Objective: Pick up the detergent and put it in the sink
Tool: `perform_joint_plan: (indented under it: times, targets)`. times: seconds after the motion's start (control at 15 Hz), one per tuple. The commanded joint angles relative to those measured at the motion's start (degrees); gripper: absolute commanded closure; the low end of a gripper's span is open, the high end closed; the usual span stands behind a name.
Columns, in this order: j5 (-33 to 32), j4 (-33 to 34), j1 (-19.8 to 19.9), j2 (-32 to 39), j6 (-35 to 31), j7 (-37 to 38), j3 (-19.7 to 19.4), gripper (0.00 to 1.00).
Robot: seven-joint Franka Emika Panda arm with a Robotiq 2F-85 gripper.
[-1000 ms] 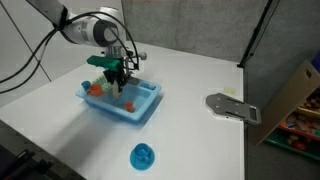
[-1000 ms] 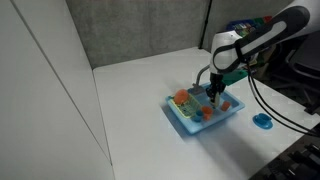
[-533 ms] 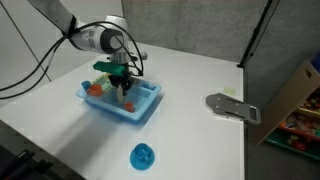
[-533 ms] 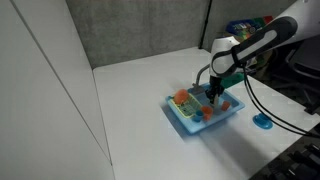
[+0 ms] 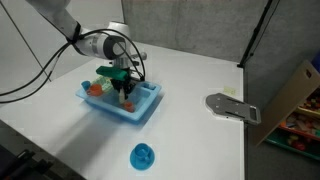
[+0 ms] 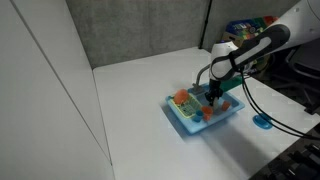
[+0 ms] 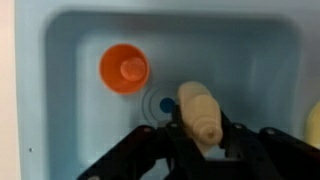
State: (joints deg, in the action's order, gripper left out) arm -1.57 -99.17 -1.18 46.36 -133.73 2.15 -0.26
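Note:
The light-blue sink [image 5: 140, 110] [image 6: 180, 118] stands on the white table in both exterior views. My gripper [image 5: 124, 95] [image 6: 212, 98] reaches down into one of its compartments. In the wrist view the gripper [image 7: 200, 135] is opening around the detergent [image 7: 198, 110], a small cream-white bottle just above the sink floor [image 7: 250, 70] by the blue drain spot [image 7: 165, 104]. An orange cup [image 7: 124, 69] stands in the same compartment beside it.
Small orange items [image 5: 97, 88] [image 6: 182, 98] lie in the sink's other compartment. A small round blue dish [image 5: 143, 156] [image 6: 262, 121] sits on the table near its edge. A grey flat device [image 5: 232, 106] lies further along the table. A wooden shelf [image 5: 295, 95] stands off the table.
My gripper has sunk lower into the sink compartment with the detergent still in it. The sink and other items have not moved.

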Motion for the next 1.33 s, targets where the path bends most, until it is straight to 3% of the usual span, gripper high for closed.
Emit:
perform_joint_plan:
  times: [0.0,0.33,1.27]
  targets:
    - [0.2,0.7,0.2,0.1,-0.2,-1.0,0.3,0.38]
    - [0.2,-1.5,0.4,-2.5,0.1,-2.0,0.6,0.01]
    - [-0.4,-10.1,0.5,-15.8,5.4,-1.3,-0.7,0.00]
